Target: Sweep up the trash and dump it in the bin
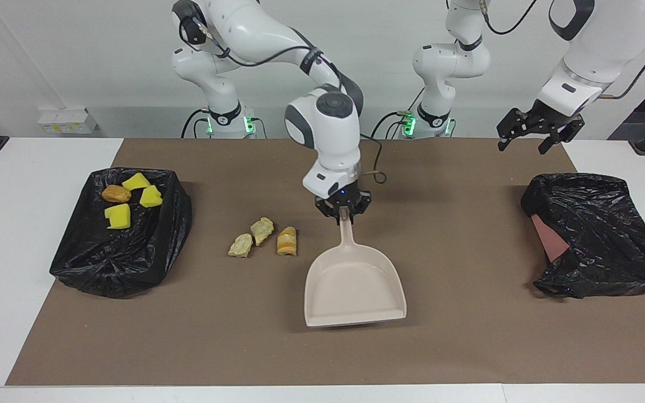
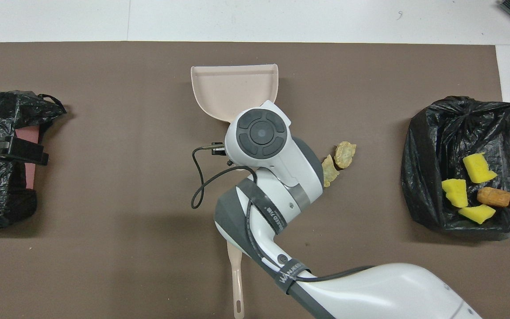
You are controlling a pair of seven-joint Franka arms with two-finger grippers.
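Note:
My right gripper [image 1: 345,212] is shut on the handle of the beige dustpan [image 1: 356,285], which is held above the brown mat with its mouth pointing away from the robots; the pan also shows in the overhead view [image 2: 237,88]. Three pale bread-like trash pieces [image 1: 241,245] [image 1: 262,229] [image 1: 287,240] lie beside the pan toward the right arm's end; two show in the overhead view [image 2: 345,154] [image 2: 329,170]. The black-bag-lined bin [image 1: 180,212] holds three yellow chunks [image 1: 118,216] and a brown roll [image 1: 116,193]. My left gripper [image 1: 524,145] is open and waits in the air.
A second crumpled black bag [image 1: 597,235] with a pink surface showing inside lies at the left arm's end, below the left gripper [image 2: 16,151]. The dustpan's beige handle [image 2: 236,279] runs toward the robots, partly under the right arm.

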